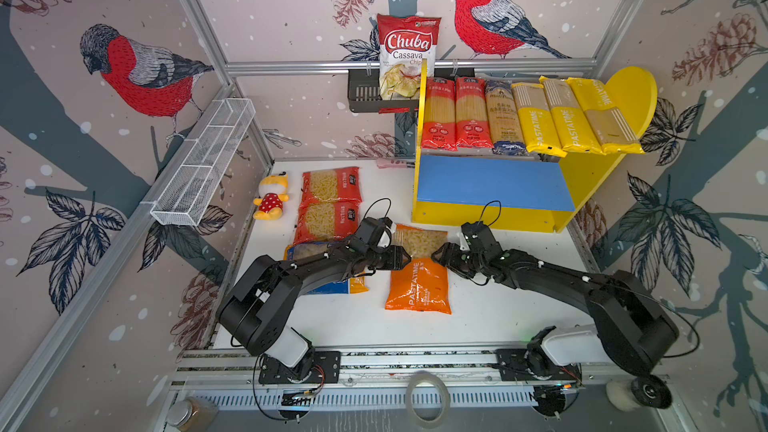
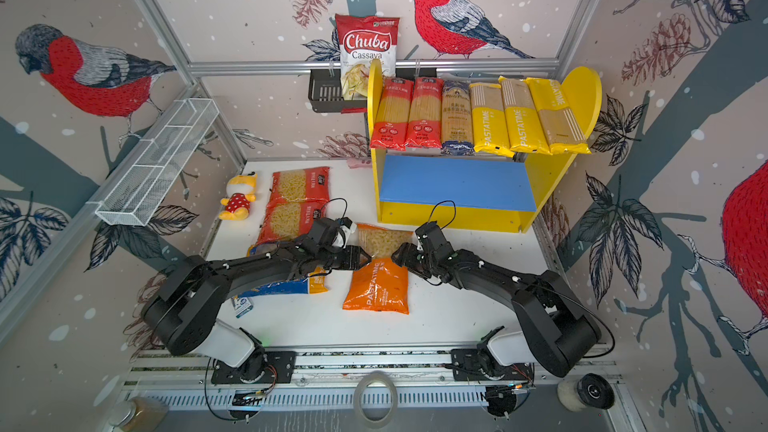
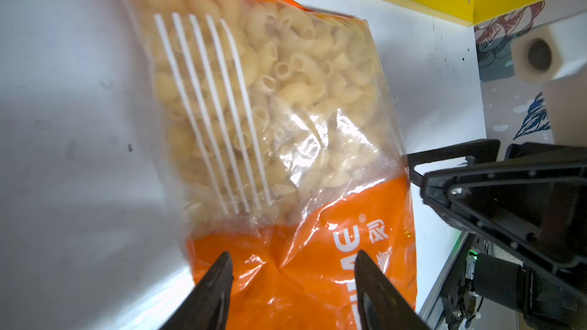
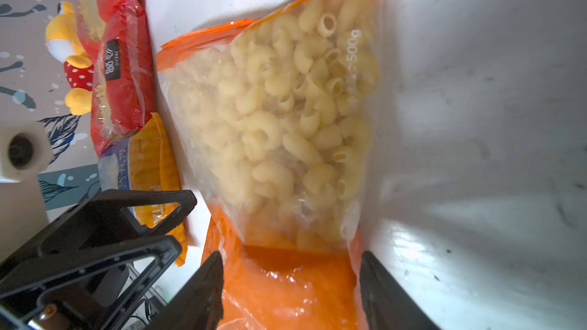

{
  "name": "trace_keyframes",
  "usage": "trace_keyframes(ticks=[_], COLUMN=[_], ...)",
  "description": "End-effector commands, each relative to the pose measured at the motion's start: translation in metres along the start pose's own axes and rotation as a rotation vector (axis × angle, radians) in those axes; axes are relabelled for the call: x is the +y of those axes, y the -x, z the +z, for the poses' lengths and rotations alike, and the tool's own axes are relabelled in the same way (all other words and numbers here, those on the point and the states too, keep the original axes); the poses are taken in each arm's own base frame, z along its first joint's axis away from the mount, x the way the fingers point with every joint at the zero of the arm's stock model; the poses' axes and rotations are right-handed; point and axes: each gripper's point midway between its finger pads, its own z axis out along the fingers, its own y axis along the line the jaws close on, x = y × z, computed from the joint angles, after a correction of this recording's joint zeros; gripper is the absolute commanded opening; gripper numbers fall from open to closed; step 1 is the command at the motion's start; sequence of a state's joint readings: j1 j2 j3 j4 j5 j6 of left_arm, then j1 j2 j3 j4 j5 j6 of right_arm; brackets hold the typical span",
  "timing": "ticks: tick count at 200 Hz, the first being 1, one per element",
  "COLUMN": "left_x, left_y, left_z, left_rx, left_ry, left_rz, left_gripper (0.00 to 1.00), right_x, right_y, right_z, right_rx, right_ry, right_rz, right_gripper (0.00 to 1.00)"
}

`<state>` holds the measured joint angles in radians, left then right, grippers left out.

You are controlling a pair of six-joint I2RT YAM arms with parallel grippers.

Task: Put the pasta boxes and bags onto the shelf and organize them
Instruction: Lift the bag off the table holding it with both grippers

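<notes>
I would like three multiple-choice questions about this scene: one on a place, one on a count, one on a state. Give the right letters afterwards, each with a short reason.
1. Where does the orange macaroni bag lie?
A) on the blue lower board
B) on the table, between the left hand and the right hand
C) in the wire basket

2. How many long spaghetti packs lie on the shelf?
A) three
B) four
C) six

3. How do the left hand's jaws stand?
A) open
B) shut on the plush toy
C) shut on a red bag

1 B: both top views show it on the table between them.
2 C: two red, one dark-blue, three yellow.
3 A: the left wrist view shows them well apart.
</notes>
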<state>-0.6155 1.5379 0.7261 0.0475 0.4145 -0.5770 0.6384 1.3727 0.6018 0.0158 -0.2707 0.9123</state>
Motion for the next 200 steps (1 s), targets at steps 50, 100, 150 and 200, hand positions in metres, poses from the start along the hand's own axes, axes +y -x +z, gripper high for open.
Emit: trace_keyframes(ticks=[50,100,150,200], left_x=[0.008,0.004,0.005,-0.009], left_y=[-0.037,-0.008,-0.014,-0.031], left_z=[-0.007,-0.023,-0.020,-0.003], left_rx=[0.094,0.024,0.048,0.085], left_ry=[-0.021,0.002,-0.022,-0.097], left_rz=[-0.011,0.019,-0.005,-0.034], left_gripper=[0.61,0.60,0.61,0.63], right_x=[-0.002,0.006,0.002,-0.009], right_y=[-0.010,-0.011,-0.026,-0.030], right_z=[-0.012,-0.026,-0.018,-0.009], right_rx=[-0.014,-0.083,-0.050,-0.031], right_ry=[0.040,-0.004,-0.006,0.009], right_rz=[-0.016,-0.062,-0.064,-0.061], right_gripper=[0.70,0.72,0.72,0.74])
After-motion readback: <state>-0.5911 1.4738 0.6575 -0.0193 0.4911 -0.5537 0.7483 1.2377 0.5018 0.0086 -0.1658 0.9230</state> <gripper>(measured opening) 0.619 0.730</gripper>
